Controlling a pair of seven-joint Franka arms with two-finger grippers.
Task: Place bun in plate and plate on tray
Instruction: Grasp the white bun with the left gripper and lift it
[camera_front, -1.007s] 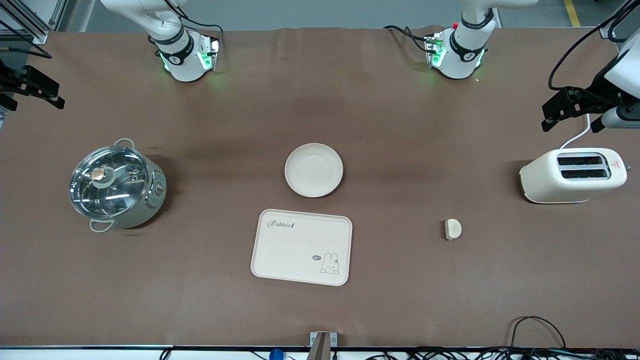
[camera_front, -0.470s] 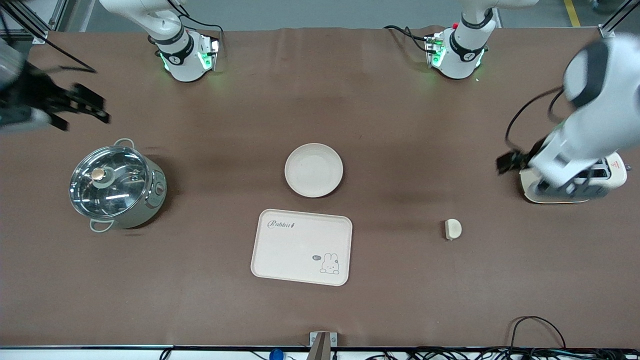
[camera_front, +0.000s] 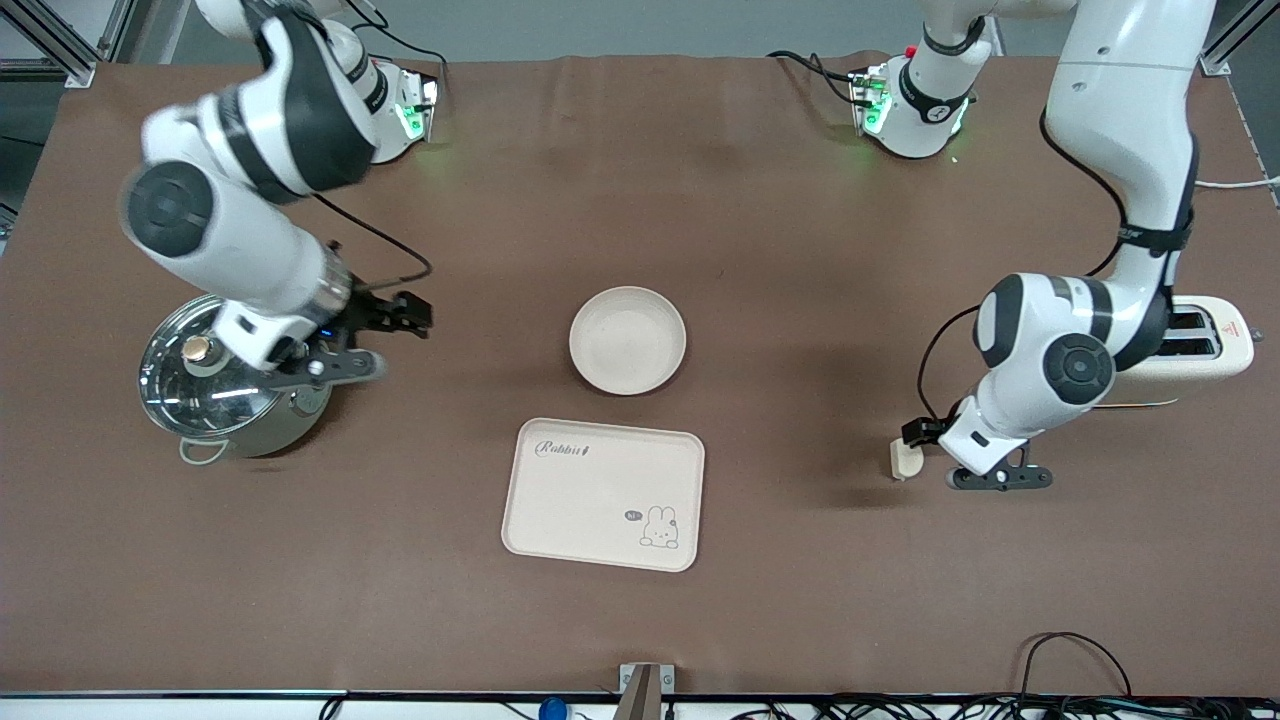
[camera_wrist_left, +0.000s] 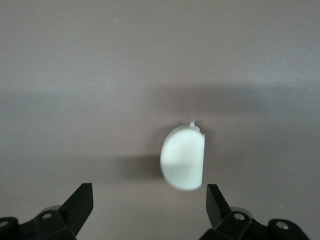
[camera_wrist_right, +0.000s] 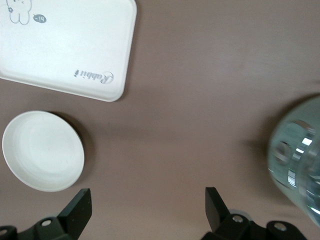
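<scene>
The bun (camera_front: 903, 461), a small cream lump with one flat side, lies on the brown table toward the left arm's end. My left gripper (camera_front: 945, 452) hangs low right beside it and partly covers it. In the left wrist view the bun (camera_wrist_left: 183, 157) lies just ahead of the open, empty left gripper (camera_wrist_left: 150, 200). The round cream plate (camera_front: 628, 340) sits empty at mid-table. The "Rabbit" tray (camera_front: 603, 494) lies nearer the front camera than the plate. My right gripper (camera_front: 385, 340) is open and empty beside the pot. The right wrist view shows the gripper (camera_wrist_right: 147, 205), plate (camera_wrist_right: 43, 151) and tray (camera_wrist_right: 65, 45).
A steel pot with a glass lid (camera_front: 215, 395) stands at the right arm's end, partly under the right arm; it also shows in the right wrist view (camera_wrist_right: 300, 155). A cream toaster (camera_front: 1210, 345) stands at the left arm's end, partly covered by the left arm.
Both arms swung in from the table's ends. The left gripper came down beside the bun. The right gripper came in over the table beside the pot. Bun, plate and tray have not moved.
</scene>
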